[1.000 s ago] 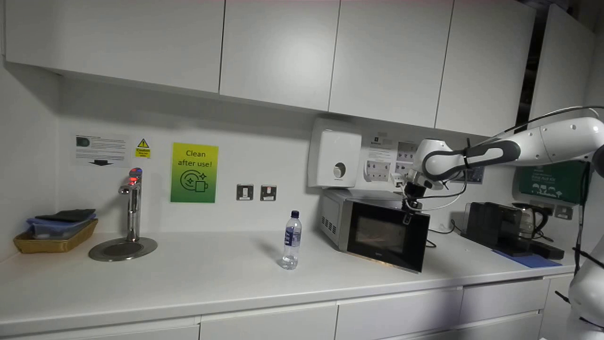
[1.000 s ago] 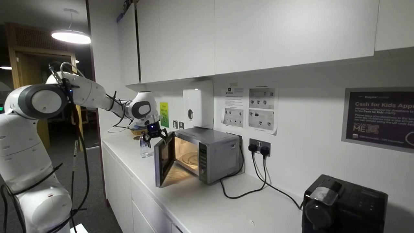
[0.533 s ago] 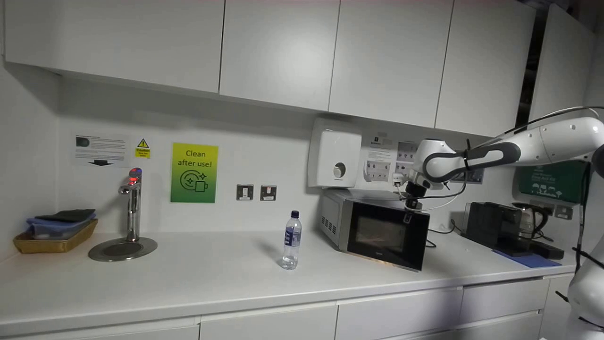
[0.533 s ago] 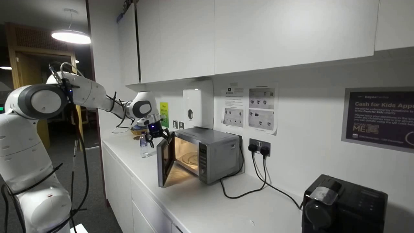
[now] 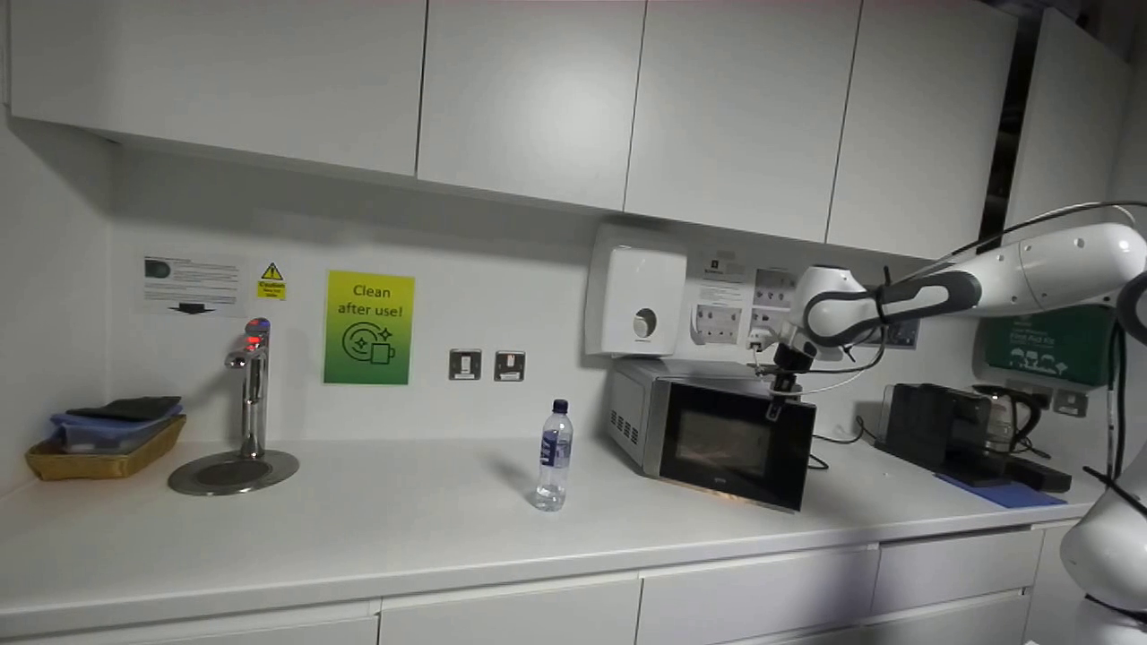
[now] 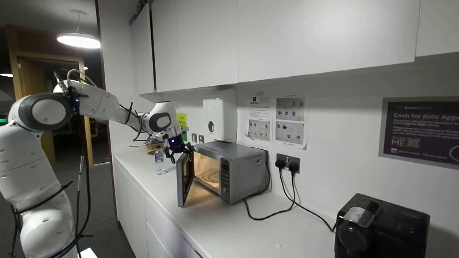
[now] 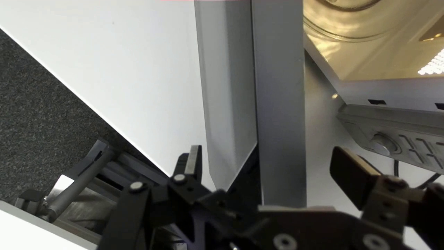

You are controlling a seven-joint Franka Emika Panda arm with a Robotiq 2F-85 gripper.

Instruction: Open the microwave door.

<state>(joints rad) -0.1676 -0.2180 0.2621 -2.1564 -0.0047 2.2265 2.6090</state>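
The microwave [image 6: 247,172] is a silver box on the counter, seen in both exterior views. Its door [image 6: 181,184] stands well open, and the lit inside with the glass turntable shows. In an exterior view the door's dark glass front [image 5: 726,448] faces the camera. My gripper [image 6: 182,159] points down over the door's top edge near its free end. In the wrist view the gripper [image 7: 267,161] is open, and the door's grey edge [image 7: 281,121] runs between the fingers [image 7: 195,163] with a gap on each side. I cannot tell whether any gripper part touches the door.
A water bottle [image 5: 554,466] stands on the counter beside the microwave. A white dispenser [image 5: 638,296] hangs behind it, under the upper cabinets [image 6: 272,39]. A black coffee machine [image 6: 380,229] and power cables [image 6: 258,216] lie on the other side.
The door's free edge has swung slightly towards the microwave body. The gripper has moved the same way with it, staying open over the door's top edge.
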